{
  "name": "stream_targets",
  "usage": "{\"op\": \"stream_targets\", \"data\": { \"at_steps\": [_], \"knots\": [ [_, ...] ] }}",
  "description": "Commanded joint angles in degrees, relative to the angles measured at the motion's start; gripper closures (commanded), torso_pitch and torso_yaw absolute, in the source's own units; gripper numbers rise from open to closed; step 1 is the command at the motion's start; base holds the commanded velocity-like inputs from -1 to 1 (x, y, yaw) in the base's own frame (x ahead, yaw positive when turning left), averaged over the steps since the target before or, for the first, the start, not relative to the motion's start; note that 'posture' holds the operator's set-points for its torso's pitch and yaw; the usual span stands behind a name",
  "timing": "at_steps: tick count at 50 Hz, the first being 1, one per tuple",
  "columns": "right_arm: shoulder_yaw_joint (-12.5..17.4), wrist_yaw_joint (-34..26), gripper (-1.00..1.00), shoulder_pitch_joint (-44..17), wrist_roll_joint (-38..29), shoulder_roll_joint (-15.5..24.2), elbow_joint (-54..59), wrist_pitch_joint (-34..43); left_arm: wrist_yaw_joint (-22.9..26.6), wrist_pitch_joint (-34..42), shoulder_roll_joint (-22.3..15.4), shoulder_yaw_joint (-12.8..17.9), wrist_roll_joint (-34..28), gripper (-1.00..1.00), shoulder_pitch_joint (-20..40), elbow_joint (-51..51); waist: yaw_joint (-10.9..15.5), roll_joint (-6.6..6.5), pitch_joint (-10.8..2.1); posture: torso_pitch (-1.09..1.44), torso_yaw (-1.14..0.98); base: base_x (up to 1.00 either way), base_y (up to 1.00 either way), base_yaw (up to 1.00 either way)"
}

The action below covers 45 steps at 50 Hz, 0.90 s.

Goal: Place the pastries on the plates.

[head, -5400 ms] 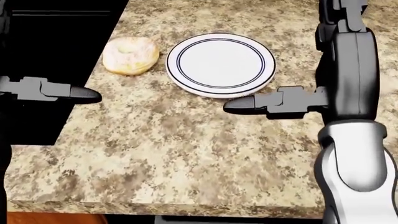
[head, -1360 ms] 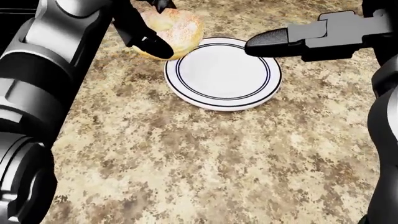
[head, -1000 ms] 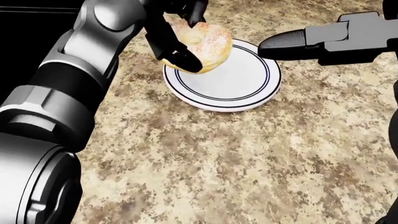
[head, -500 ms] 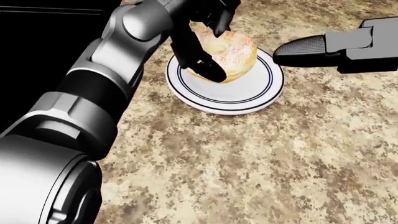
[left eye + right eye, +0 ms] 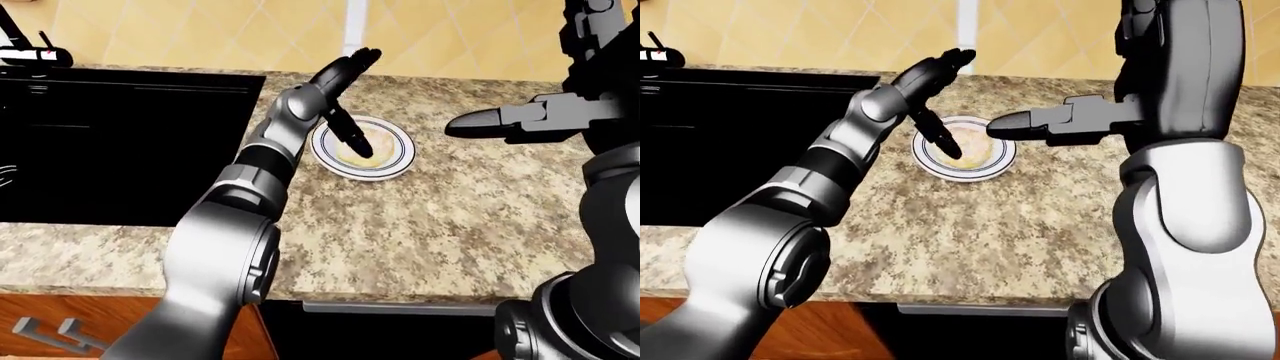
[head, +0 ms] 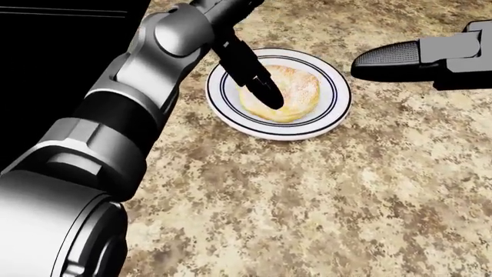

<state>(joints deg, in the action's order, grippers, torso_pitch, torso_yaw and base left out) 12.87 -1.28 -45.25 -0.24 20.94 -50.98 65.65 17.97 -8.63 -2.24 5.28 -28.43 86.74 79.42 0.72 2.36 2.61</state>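
Since the doughnut (image 6: 281, 93) is seen lying flat inside the rim of the plate (image 6: 332, 112), in the upper middle of the head view, the placing step is judged to be at its release. A clean withdrawal of the left hand (image 5: 345, 94) is called for next, upward and toward the left of the frame, so that the pastry is not dragged off. That hand is spread wide, nothing being held; one dark finger (image 6: 258, 81) is stretched across the doughnut's left half, and contact cannot be told. At the upper right, the right hand (image 6: 419, 57) is held empty above the granite counter (image 6: 307, 196), fingers extended, clear of the plate.
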Motion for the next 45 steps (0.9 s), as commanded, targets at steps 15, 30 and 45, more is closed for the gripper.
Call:
{"op": "stream_targets", "data": {
  "at_steps": [15,30,45],
  "knots": [
    [-3.5,2.5,-1.0,-3.6,-1.9,-0.8,2.7,-2.5,-2.7,-1.2,-9.2,2.6,5.3,-1.0,7.8,-4.4,-0.2,-0.39,-1.53,0.0,0.0,0.0,0.0,0.0],
    [-2.3,4.7,-1.0,-11.9,-1.4,-1.9,12.1,-2.7,-3.6,3.4,-19.3,1.8,10.3,-1.0,7.3,-13.5,-0.4,-1.35,-1.22,0.0,0.0,0.0,0.0,0.0],
    [-2.3,0.6,-1.0,-17.9,-1.1,5.5,15.7,3.2,1.4,29.4,-25.6,4.3,17.8,-1.0,-14.2,-61.2,-0.7,-2.06,-0.46,0.0,0.0,0.0,0.0,0.0]
  ]
}}
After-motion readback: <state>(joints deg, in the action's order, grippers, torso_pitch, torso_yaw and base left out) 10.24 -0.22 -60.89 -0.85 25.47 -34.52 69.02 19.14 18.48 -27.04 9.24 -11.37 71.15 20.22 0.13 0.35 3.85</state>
